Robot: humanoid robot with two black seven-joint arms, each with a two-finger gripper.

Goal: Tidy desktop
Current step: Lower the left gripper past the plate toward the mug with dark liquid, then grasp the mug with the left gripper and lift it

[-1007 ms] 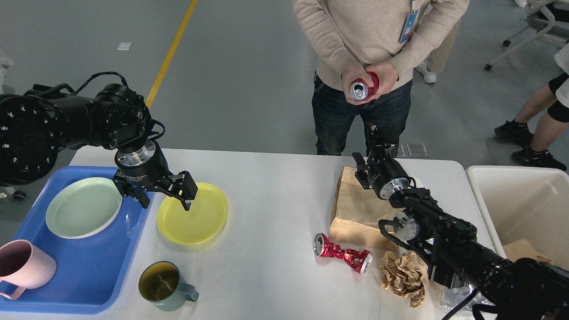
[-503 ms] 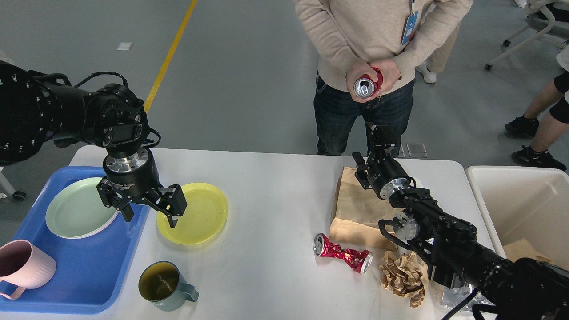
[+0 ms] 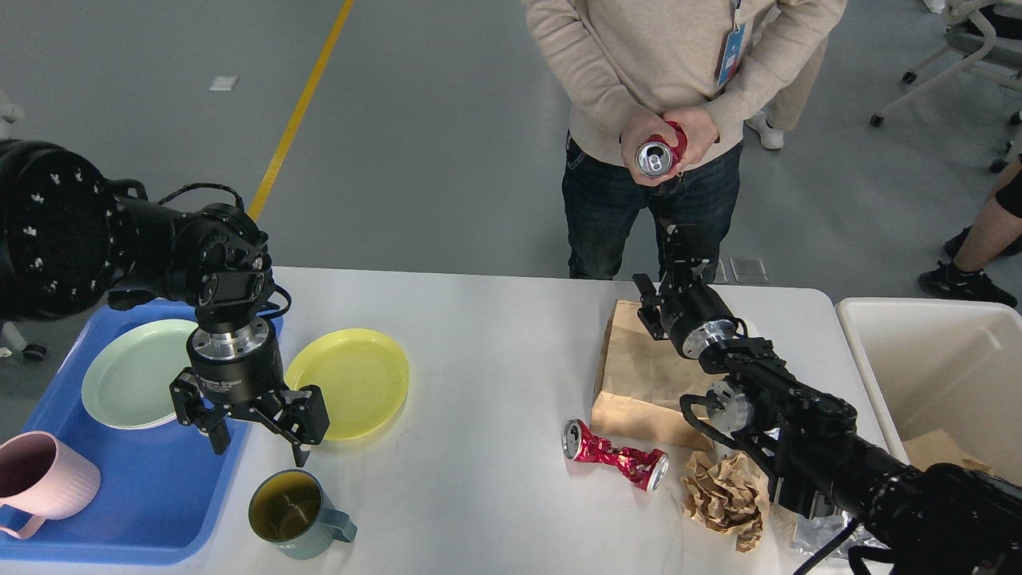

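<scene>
Two black robot arms reach over the desktop [image 3: 495, 383], a wide white tabletop that fills the lower half of the head view. The left arm enters from the left edge, bends at the wrist and points its left gripper [image 3: 257, 447] straight down, fingers spread wide and holding nothing, above the tray's right edge, between the yellow plate [image 3: 351, 383] and the teal mug [image 3: 291, 511]. The plate lies flat on the bare table just right of the blue tray [image 3: 120, 511]; the mug stands upright in front of it, handle to the right. On the tray rest a pale green plate [image 3: 132, 383] and, at its near left corner, a pink mug [image 3: 40, 479]. The right arm rises from the lower right corner and stretches away toward the table's far edge, its right gripper [image 3: 679, 247] raised over the back end of a flat brown paper bag [image 3: 639, 375]; seen end-on and dark, its fingers cannot be told apart, so whether it is open is unclear. A crushed red can [image 3: 615, 459] lies on its side in front of the bag, with a crumpled wad of brown paper [image 3: 722, 495] just to its right. A cream bin [image 3: 934, 359] stands beside the table's right end. A person in a beige sweater [image 3: 679, 56] stands behind the table, holding a red can [image 3: 659, 156] in both hands.
</scene>
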